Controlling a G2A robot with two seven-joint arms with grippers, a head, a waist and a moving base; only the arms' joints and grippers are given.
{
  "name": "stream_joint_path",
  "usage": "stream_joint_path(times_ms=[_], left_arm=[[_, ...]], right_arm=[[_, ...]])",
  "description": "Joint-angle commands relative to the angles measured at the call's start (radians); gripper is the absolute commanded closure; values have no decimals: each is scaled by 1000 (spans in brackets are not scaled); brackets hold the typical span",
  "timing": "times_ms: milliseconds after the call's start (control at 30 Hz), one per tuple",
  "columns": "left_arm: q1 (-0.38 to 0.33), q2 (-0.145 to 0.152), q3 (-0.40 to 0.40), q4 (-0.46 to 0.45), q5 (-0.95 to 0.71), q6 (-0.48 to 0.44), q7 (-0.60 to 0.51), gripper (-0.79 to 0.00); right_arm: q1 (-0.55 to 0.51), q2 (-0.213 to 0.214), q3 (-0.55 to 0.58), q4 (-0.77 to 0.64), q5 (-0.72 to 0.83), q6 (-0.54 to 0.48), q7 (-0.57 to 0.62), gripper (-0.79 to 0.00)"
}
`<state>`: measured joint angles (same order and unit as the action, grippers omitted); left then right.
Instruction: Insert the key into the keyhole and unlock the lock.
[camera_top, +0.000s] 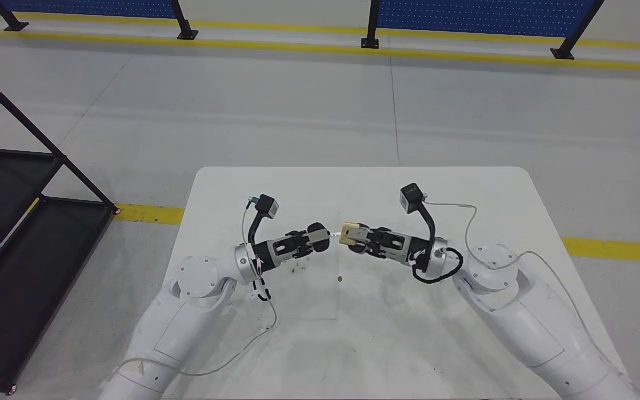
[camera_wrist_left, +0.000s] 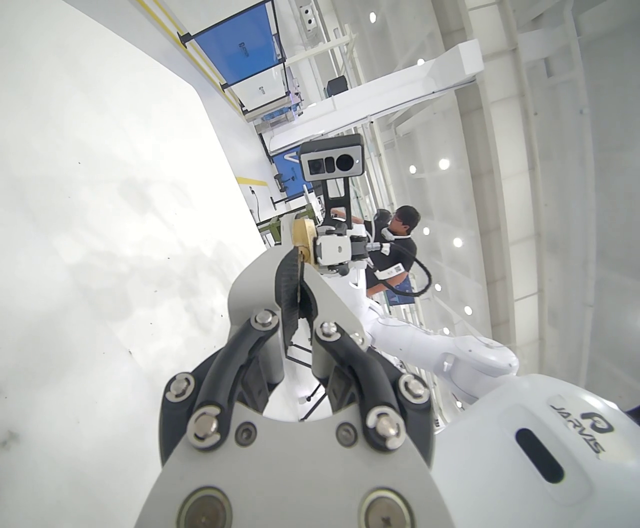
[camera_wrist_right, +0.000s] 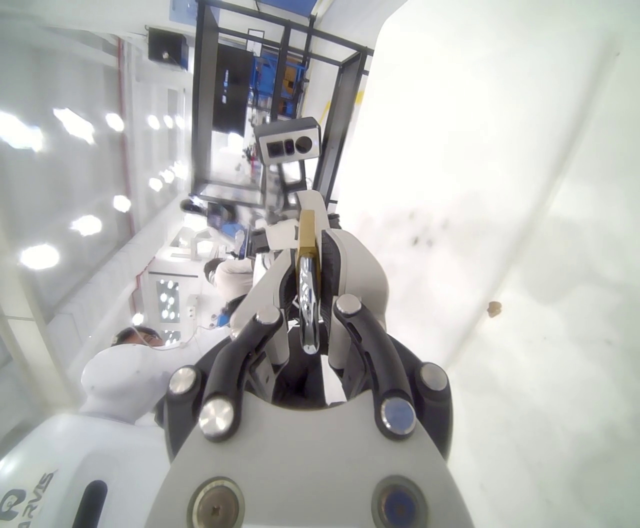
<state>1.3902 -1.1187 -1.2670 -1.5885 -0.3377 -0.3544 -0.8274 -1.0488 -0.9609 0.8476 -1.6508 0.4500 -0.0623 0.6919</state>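
Observation:
Both arms meet above the middle of the white table (camera_top: 450, 200). My right gripper (camera_top: 358, 236) is shut on a brass padlock (camera_top: 349, 235). In the right wrist view its brass body (camera_wrist_right: 306, 240) points away between the fingers of that gripper (camera_wrist_right: 311, 235), and the chrome shackle (camera_wrist_right: 309, 310) lies back toward the wrist. My left gripper (camera_top: 322, 237) is shut on a thin key (camera_top: 334, 238), held level with the padlock. In the left wrist view the left gripper (camera_wrist_left: 299, 260) almost hides the key, and its tips sit right at the padlock (camera_wrist_left: 303, 240). I cannot tell whether the key is in the keyhole.
A small brown crumb (camera_wrist_right: 495, 309) lies on the table below the grippers, seen as a dark speck (camera_top: 340, 277) from above. A black rack (camera_top: 40, 220) stands on the floor left of the table. Bare table surface surrounds both arms.

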Motion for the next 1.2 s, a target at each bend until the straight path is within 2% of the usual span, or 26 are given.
stream_joint_path(times_ms=[0, 333, 800, 1167], left_arm=[[-1, 0, 2, 1, 0, 0, -1, 0], [6, 5, -11, -5, 2, 0, -7, 0], [15, 37, -130, -68, 49, 28, -131, 0], [2, 42, -149, -52, 44, 39, -160, 0]], right_arm=[[-1, -2, 3, 1, -1, 2, 4, 0], [-13, -11, 24, 3, -14, 7, 17, 0], [-12, -8, 87, 27, 28, 42, 171, 0], [-12, -8, 87, 27, 28, 42, 171, 0]])
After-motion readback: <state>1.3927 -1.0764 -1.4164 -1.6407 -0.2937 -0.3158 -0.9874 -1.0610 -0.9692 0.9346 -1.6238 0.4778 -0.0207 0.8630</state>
